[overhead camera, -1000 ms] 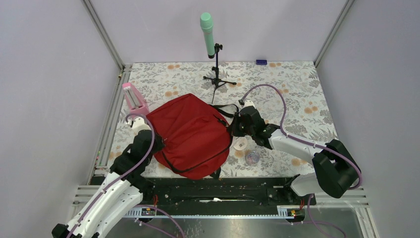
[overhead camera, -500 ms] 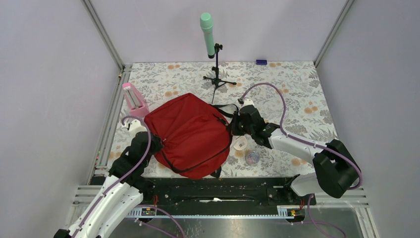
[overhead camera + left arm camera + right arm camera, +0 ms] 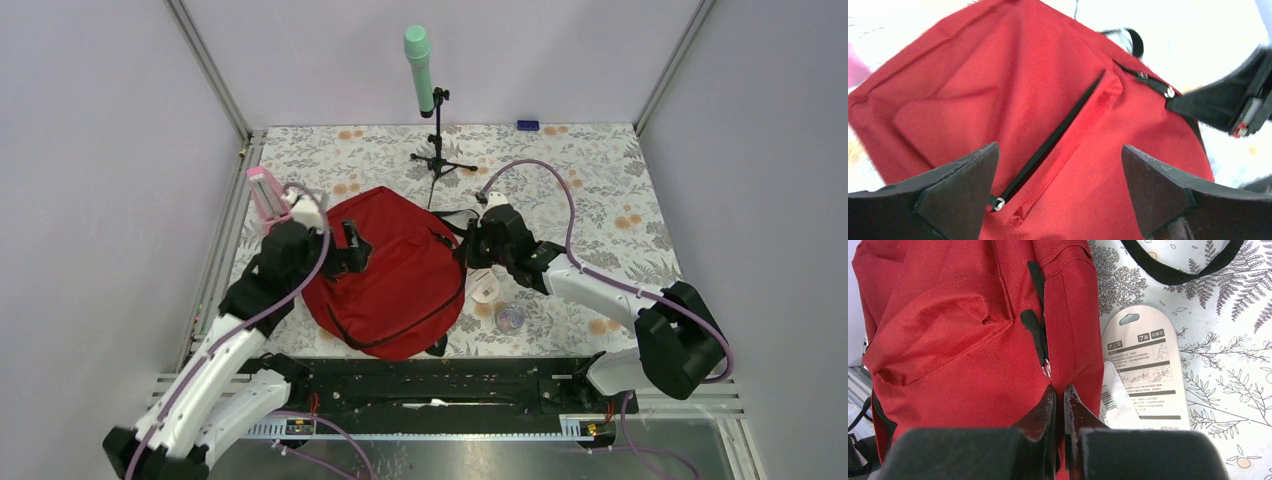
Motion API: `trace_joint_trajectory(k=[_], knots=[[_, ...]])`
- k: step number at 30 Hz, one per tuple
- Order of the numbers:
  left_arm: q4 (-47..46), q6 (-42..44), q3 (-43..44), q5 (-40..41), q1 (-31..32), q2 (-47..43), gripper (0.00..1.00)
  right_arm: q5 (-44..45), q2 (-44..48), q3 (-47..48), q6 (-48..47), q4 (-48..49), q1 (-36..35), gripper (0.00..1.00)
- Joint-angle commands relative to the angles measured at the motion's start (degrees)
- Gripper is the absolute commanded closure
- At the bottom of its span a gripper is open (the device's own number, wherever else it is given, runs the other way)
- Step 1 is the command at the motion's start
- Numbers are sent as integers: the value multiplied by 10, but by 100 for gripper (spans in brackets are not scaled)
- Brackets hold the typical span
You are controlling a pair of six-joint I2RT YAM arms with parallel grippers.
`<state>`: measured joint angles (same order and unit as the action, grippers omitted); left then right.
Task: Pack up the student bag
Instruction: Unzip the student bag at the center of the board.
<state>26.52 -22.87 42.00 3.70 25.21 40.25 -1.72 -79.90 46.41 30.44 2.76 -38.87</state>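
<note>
Pale lilac walls [image 3: 100, 150] enclose my floral-patterned desk [image 3: 600, 170], which carries the large red fabric backpack [image 3: 395, 285] left of centre. My left tool [image 3: 1058, 195] hovers spread wide over its left half; my right tool [image 3: 1060, 390], pressed together, meets its right edge.

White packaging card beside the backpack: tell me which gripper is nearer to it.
Right. The right gripper is against the backpack, beside the packaging card; the left gripper hovers over the backpack's opposite side.
</note>
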Motion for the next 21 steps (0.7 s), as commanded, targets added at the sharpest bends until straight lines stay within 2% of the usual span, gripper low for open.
trace_joint_trajectory(k=[1,4,7,13,21], knots=[[4,98,46,-146,-2,95,7,-15,7,23,-14,5,4,100],[-2,110,44,-157,-2,136,13,-14,10,18,-13,5,4,100],[-8,112,42,-168,-2,158,23,-16,9,15,-15,3,4,100],[-28,104,24,-216,-1,159,42,-20,0,19,-16,4,4,100],[-27,90,3,-201,17,159,49,-25,-8,25,-16,6,4,100]])
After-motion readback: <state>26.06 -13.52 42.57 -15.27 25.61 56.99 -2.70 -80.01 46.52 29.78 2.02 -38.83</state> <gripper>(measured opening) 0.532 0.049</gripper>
